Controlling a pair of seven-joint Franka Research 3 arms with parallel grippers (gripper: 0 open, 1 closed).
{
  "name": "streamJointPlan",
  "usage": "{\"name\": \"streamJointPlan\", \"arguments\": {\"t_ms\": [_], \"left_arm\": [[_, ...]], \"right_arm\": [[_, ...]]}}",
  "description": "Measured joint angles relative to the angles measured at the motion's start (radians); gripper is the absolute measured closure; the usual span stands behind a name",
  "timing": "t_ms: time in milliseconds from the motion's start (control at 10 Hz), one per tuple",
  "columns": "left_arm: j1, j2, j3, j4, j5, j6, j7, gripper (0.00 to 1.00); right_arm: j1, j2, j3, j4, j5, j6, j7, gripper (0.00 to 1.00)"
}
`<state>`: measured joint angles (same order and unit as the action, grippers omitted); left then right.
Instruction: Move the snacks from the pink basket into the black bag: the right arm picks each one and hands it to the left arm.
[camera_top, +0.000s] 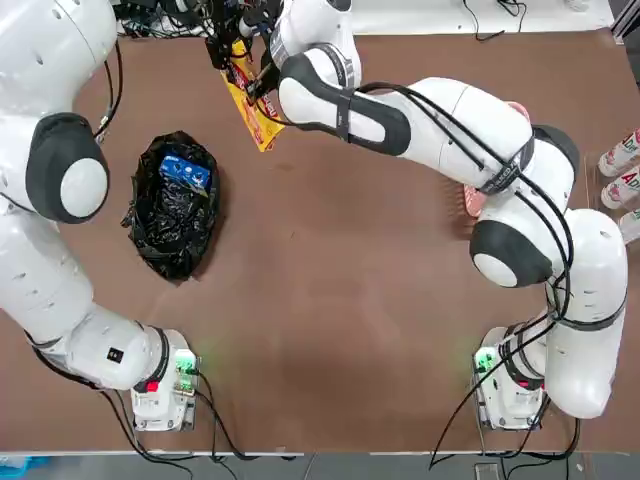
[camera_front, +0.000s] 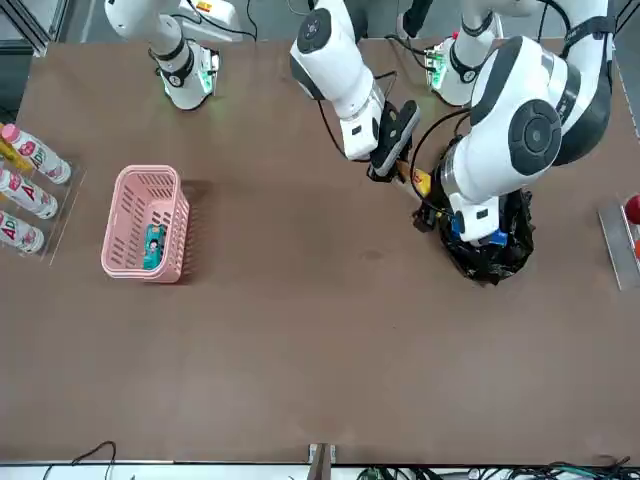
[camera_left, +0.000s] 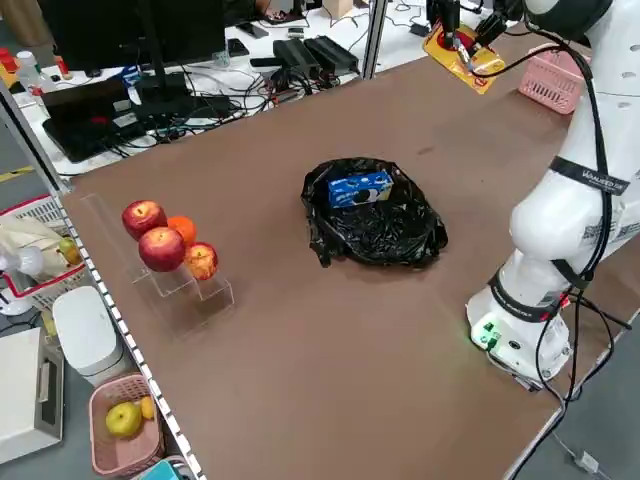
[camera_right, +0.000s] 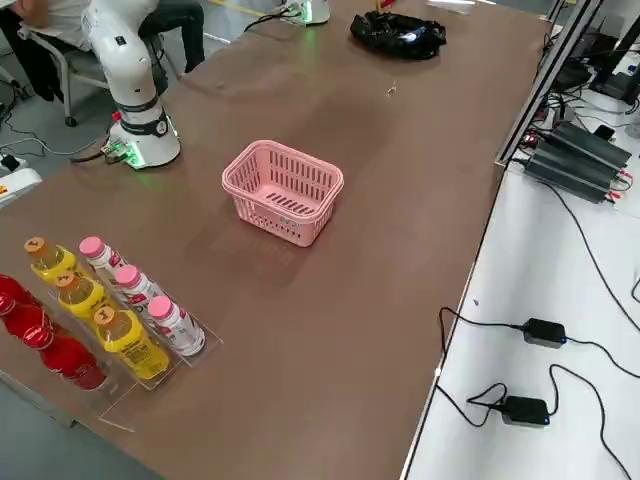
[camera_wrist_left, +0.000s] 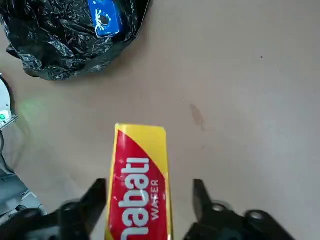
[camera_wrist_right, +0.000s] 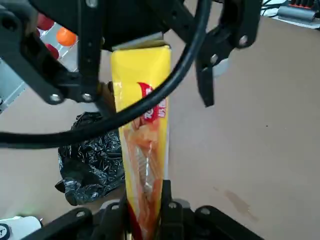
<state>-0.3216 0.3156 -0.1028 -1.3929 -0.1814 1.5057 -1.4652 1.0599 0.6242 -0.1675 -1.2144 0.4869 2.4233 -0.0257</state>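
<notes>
High over the table's far side, my right gripper (camera_wrist_right: 145, 202) is shut on one end of the yellow snack (camera_wrist_right: 142, 100) with the red logo. My left gripper (camera_wrist_left: 147, 189) stands open around the packet's other end (camera_wrist_left: 140, 170), a gap showing on each side of its fingers (camera_wrist_left: 97, 197). The top view shows both grippers meeting at the yellow snack (camera_top: 252, 110). The black bag (camera_top: 175, 210) lies near the left arm with the blue snack (camera_top: 185, 172) in it. The pink basket (camera_front: 125, 215) holds the teal snack (camera_front: 153, 245).
Bottles with red labels (camera_front: 25, 190) stand in a clear rack by the table edge beside the basket, and more bottles (camera_right: 120, 310) show in the right side view. Apples and an orange (camera_left: 165, 245) sit on a clear stand on the left side.
</notes>
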Motion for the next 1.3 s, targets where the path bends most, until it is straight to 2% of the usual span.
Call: {"name": "streamJointPlan", "arguments": {"t_ms": [100, 200, 300, 600, 800, 1100, 1200, 1300], "left_arm": [[0.000, 0.000, 0.000, 0.005, 0.000, -0.014, 0.000, 0.47], [0.001, -0.001, 0.001, 0.008, 0.000, -0.028, 0.001, 0.60], [0.002, -0.001, 0.001, 0.008, 0.000, -0.031, 0.003, 0.64], [0.003, -0.001, 0.001, 0.009, 0.000, -0.034, 0.007, 0.66], [0.009, -0.001, 0.002, 0.010, 0.000, -0.037, 0.019, 0.66], [0.020, -0.001, 0.017, 0.010, 0.001, -0.056, 0.091, 0.66], [0.050, -0.003, 0.024, 0.010, 0.003, -0.059, 0.132, 0.66], [0.104, -0.005, 0.026, 0.010, 0.003, -0.071, 0.189, 0.66]], "right_arm": [[0.000, 0.001, -0.002, 0.000, -0.002, 0.000, 0.002, 0.77], [0.000, 0.002, -0.003, 0.000, -0.005, 0.000, 0.002, 0.77], [0.001, 0.002, -0.003, 0.000, -0.005, 0.000, 0.002, 0.77], [0.001, 0.002, -0.004, 0.001, -0.005, 0.002, 0.003, 0.76], [0.002, 0.002, -0.004, 0.007, -0.005, 0.011, 0.012, 0.64], [0.005, 0.002, -0.004, 0.016, -0.024, 0.011, 0.054, 0.18], [0.008, 0.002, -0.004, 0.016, -0.030, 0.011, 0.067, 0.04], [0.009, 0.002, -0.004, 0.017, -0.035, 0.011, 0.078, 0.00]]}}
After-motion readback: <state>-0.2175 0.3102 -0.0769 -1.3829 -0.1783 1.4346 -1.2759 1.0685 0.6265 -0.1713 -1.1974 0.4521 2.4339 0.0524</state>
